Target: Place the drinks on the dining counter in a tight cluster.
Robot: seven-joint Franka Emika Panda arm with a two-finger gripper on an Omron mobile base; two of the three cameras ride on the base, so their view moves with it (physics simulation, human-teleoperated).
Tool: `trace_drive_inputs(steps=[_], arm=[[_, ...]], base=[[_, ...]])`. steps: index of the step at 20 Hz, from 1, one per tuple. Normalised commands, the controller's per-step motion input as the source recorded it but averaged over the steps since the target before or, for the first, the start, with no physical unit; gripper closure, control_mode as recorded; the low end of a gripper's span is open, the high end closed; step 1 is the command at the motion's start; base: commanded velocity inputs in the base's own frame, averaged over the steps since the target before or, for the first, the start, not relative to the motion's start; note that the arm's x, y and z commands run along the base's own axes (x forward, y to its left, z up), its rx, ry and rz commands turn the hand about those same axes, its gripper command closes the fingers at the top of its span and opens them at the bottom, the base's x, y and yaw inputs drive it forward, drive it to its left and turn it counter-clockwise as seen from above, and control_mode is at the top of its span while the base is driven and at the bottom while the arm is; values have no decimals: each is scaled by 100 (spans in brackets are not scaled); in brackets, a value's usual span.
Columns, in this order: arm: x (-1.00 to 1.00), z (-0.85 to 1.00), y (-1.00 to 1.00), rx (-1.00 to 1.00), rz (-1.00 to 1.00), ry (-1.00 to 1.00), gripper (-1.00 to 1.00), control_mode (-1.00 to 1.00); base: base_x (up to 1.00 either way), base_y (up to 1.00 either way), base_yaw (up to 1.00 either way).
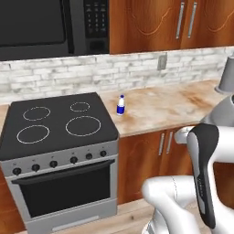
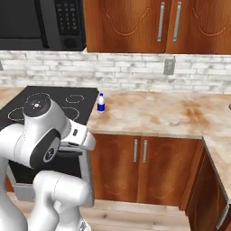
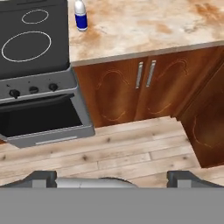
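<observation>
Left base view shows the marbled desk [image 1: 173, 107] running across the middle of the frame, with wooden cabinets [image 1: 160, 148] under it. At the left stands the stove [image 1: 57, 123] with a black top and an oven below. The small clear bottle [image 1: 121, 105] with blue label and blue cap stands upright on the desk, just beside the stove's right edge. In the hand view the gripper [image 3: 112, 179] is open wide at the bottom, over the wooden floor [image 3: 122, 151], well apart from the bottle.
</observation>
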Motion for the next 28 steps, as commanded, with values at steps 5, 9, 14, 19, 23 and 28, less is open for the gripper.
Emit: trace_drive_inputs(steps=[5,9,14,19,23,28], arm=[[0,0,0,0,0,0,-100,100],[0,0,0,0,0,0,-100,100],[0,0,0,0,0,0,-100,100],[0,0,0,0,0,0,-100,100],[0,0,0,0,0,0,-100,100],[0,0,0,0,0,0,-100,100]], base=[[90,-7,6],[98,-26,18],[78,-32,23],[85,-6,16],[61,-1,15],[68,-11,21]])
